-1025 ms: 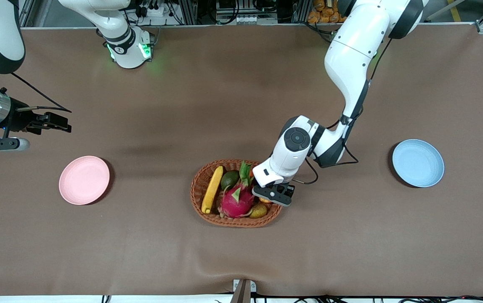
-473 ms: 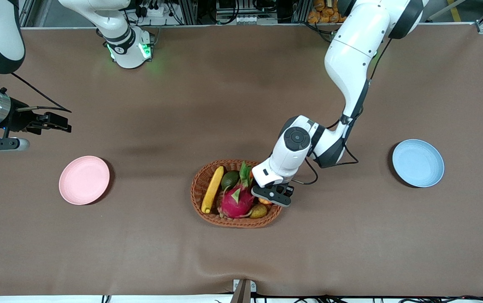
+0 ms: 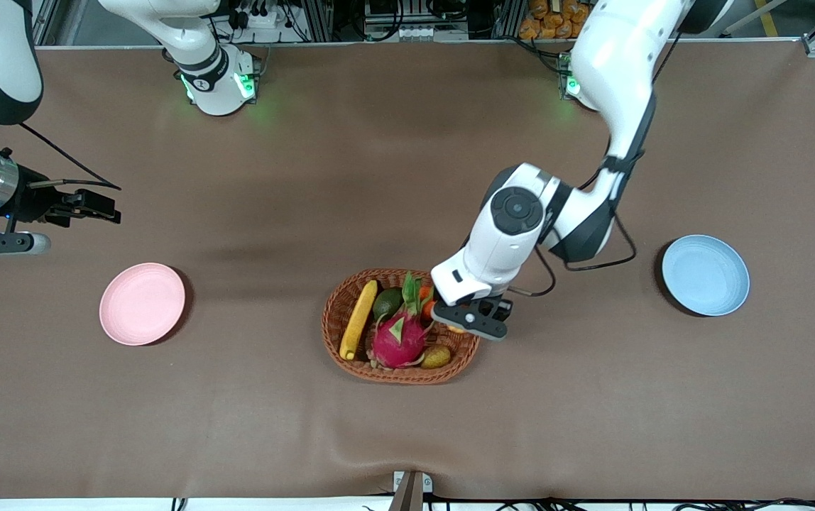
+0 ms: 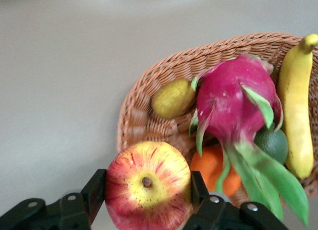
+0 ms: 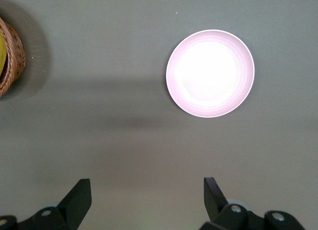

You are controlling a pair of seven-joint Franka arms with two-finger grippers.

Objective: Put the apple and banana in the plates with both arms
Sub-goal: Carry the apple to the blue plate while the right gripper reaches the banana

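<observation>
Over the wicker basket [image 3: 400, 369], at its end toward the left arm, the left pincer [image 4: 146, 197] is clamped on the red-and-yellow apple [image 4: 147, 186], held up in the air. In the basket, the banana [image 3: 358, 319] lies beside the dragon fruit [image 3: 400, 337]. The right pincer [image 5: 146, 200] waits with jaws wide over bare surface [image 3: 237, 426] near the pink plate [image 3: 142, 304]; the blue plate [image 3: 705, 275] sits toward the left arm's end.

Basket [image 3: 351, 358] packed – dragon fruit [image 3: 400, 339] crowds banana [image 3: 358, 319]; table [image 3: 407, 177] open.
</observation>
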